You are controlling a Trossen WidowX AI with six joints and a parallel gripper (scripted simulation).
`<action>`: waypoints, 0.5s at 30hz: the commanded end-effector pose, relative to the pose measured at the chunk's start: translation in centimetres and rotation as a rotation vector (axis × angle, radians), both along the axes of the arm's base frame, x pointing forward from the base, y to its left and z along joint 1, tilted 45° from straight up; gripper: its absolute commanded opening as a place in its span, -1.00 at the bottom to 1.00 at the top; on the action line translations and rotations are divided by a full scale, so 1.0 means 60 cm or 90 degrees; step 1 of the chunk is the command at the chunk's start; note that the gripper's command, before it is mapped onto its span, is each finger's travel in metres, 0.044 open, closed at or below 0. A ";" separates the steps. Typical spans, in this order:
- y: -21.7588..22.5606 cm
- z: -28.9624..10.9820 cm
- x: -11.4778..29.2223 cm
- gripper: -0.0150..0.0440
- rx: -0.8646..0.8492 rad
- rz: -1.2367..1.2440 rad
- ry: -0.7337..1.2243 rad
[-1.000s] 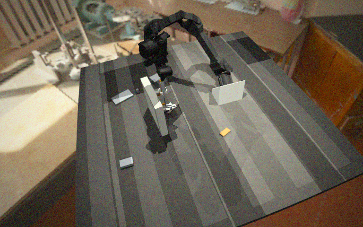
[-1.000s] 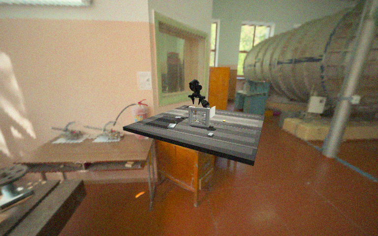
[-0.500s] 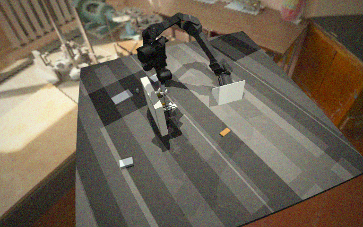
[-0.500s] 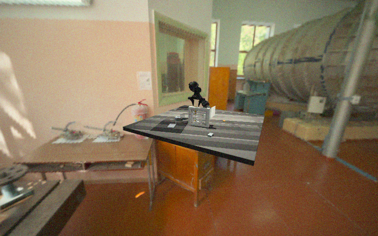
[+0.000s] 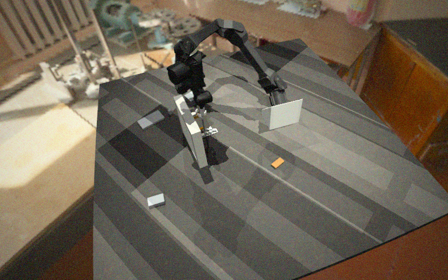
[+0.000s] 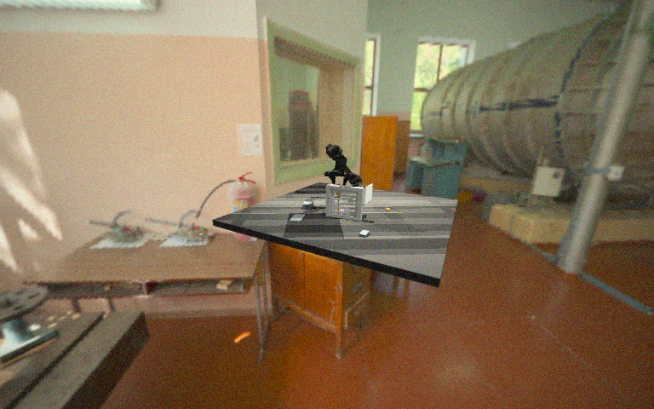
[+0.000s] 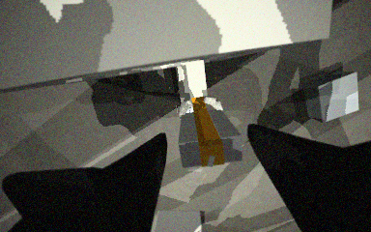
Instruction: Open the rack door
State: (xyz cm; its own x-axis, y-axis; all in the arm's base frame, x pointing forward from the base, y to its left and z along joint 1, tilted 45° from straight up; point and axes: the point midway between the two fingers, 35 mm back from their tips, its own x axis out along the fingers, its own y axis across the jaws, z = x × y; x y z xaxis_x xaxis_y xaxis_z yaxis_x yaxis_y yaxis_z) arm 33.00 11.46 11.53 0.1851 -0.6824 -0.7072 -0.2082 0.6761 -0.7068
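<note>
The rack's pale frame [image 5: 194, 136] [image 6: 358, 207] [image 7: 155, 29] stands upright on the table. The door within it looks about in line with the frame; its exact angle is hard to tell. The upright handle, with orange-brown and grey parts [image 7: 205, 121], is on the arm's side of the frame; small orange bits of it show in the top view. My gripper [image 5: 204, 122] [image 6: 338, 181] [image 7: 206, 134] is open, pointing down close beside the frame. In the wrist view the handle appears between the two spread fingertips, with gaps on both sides. Fingertip depth against the handle is unclear.
A white upright panel [image 5: 285, 114] [image 6: 369, 192] stands by the arm's base. On the table [image 5: 297, 231] [image 6: 410, 250] lie an orange block [image 5: 277, 162] [image 6: 387, 209], a white block [image 5: 156, 199] [image 6: 364, 233], and a flat grey block [image 5: 150, 119] [image 6: 296, 217]. Another pale block [image 7: 340, 97] is near the frame.
</note>
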 end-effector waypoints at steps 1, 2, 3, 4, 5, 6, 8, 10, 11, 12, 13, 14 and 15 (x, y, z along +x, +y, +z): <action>-0.010 -0.010 0.001 0.52 -0.001 -0.004 0.014; -0.012 -0.012 0.002 0.52 -0.001 -0.004 0.016; -0.014 -0.014 0.002 0.52 -0.001 -0.005 0.018; -0.016 -0.015 0.003 0.52 -0.001 -0.006 0.021; -0.018 -0.017 0.003 0.52 -0.001 -0.006 0.023; -0.020 -0.019 0.003 0.52 -0.001 -0.007 0.025; -0.023 -0.023 0.004 0.52 -0.001 -0.008 0.030; -0.027 -0.026 0.005 0.52 -0.001 -0.009 0.034; -0.028 -0.027 0.005 0.52 -0.001 -0.010 0.035; -0.028 -0.027 0.005 0.52 -0.001 -0.010 0.035; -0.028 -0.027 0.005 0.43 -0.001 -0.010 0.035; -0.028 -0.027 0.005 0.34 -0.001 -0.010 0.035; -0.028 -0.027 0.005 0.25 -0.001 -0.010 0.035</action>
State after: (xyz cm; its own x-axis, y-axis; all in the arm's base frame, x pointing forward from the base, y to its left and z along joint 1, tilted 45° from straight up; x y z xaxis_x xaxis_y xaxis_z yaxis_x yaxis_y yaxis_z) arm 33.31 9.90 10.06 0.1414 -0.6872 -0.7126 -0.2310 0.6770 -0.6988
